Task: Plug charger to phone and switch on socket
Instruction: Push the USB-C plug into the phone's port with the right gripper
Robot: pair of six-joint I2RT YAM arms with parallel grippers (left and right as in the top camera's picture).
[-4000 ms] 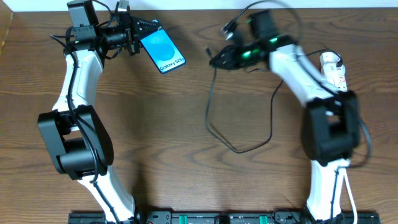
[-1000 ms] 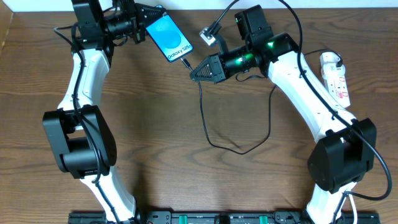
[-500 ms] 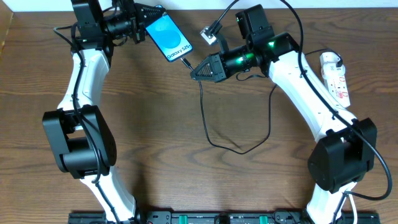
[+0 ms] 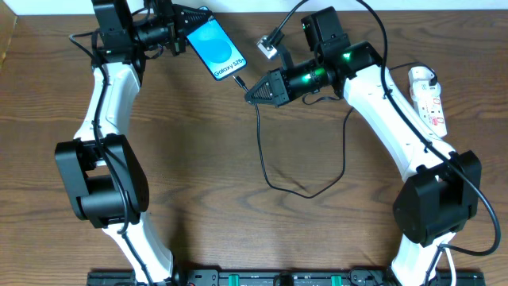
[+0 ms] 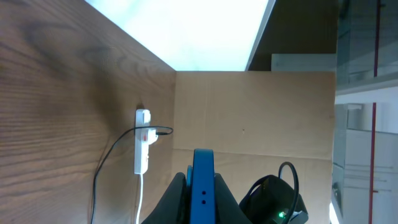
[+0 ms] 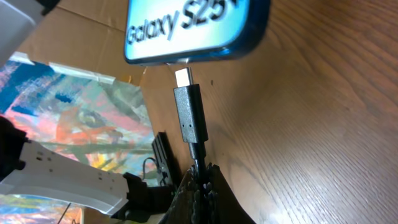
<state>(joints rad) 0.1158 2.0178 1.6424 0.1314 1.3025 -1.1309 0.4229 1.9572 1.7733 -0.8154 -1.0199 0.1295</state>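
**Plugging stage, overhead and wrist views.** The left hand [image 4: 181, 28] is closed on the upper end of the phone [image 4: 215, 49]. The phone's screen is lit, and its lower edge points away from the fingers toward the other arm. Just beyond that lower edge is the small plug tip of the charger [image 6: 188, 121]. It is lined up with the port, but its metal end is fully exposed in the right wrist view, so by this evidence it is not seated. The right hand [image 4: 252, 93] is pinched shut on the cable directly behind the plug tip. From there the slack drops away and loops across the desk [image 4: 198, 175]. The socket [image 4: 429, 99] lies well apart from the right hand, out past its forearm, with a black plug on it and neither hand near it. Its switch position cannot be read.

Progress: phone presented and plug aligned. Left to do: insertion, release and pressing the switch.
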